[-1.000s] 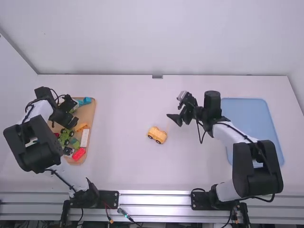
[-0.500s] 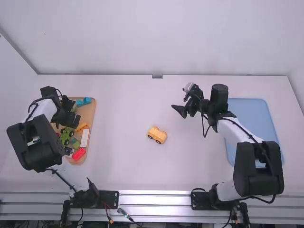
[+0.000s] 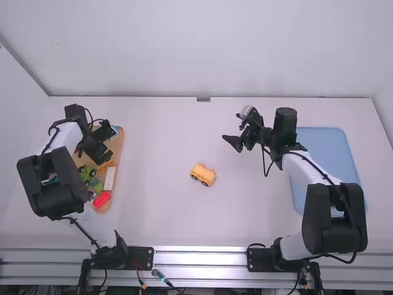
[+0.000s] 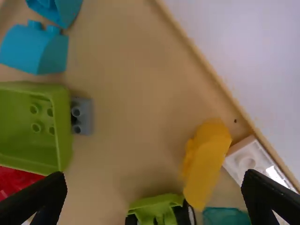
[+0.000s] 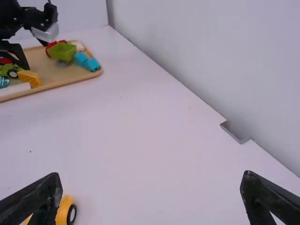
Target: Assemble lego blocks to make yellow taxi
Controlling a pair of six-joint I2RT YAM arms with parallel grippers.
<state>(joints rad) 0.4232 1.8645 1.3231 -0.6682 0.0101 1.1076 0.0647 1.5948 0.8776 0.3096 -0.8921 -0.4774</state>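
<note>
On the tray (image 4: 126, 93), the left wrist view reveals a grey block (image 4: 86, 117).

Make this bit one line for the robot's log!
left jaws open over wooden tray | yellow block in tray | right jaws open above table | yellow car on table, unheld

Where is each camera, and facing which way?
High view: above and behind, facing forward, down onto table; left arm, right arm show.
Left wrist view: on that wrist, facing tray; open left gripper shows.
Right wrist view: on that wrist, facing across table; open right gripper and left arm show.
High and right wrist share yellow car.
</note>
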